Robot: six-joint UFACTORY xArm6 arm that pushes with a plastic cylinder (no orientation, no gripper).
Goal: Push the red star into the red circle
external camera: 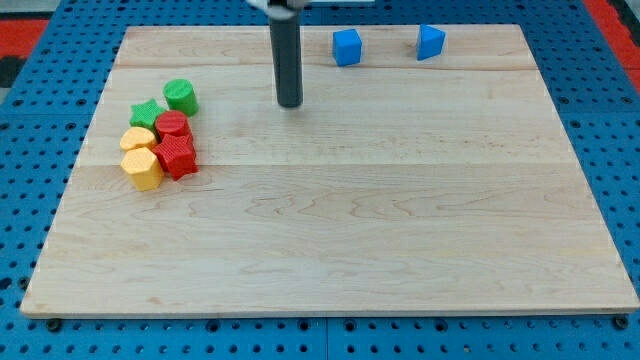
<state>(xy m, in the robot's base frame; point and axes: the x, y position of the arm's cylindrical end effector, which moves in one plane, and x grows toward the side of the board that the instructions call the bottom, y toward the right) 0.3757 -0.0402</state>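
Near the board's left edge the red star (177,156) already touches the red circle (172,125) in a tight cluster; small, rigid and likely light, it should slide from a push on its lower side, while the tip (290,103), bare and holding nothing, stands well apart towards the top edge.

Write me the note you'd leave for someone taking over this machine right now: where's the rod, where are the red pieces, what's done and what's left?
No fingers here: my tip rests on the bare board near the view's top, well to the right of the block cluster, touching nothing.
The red star and the red circle sit in the cluster at the view's left, apparently already touching, the star just below the circle.
The green star, green cylinder and two yellow blocks crowd them.
Two blue blocks lie near the view's top.
Left: confirm contact; if needed, nudge the star upward.
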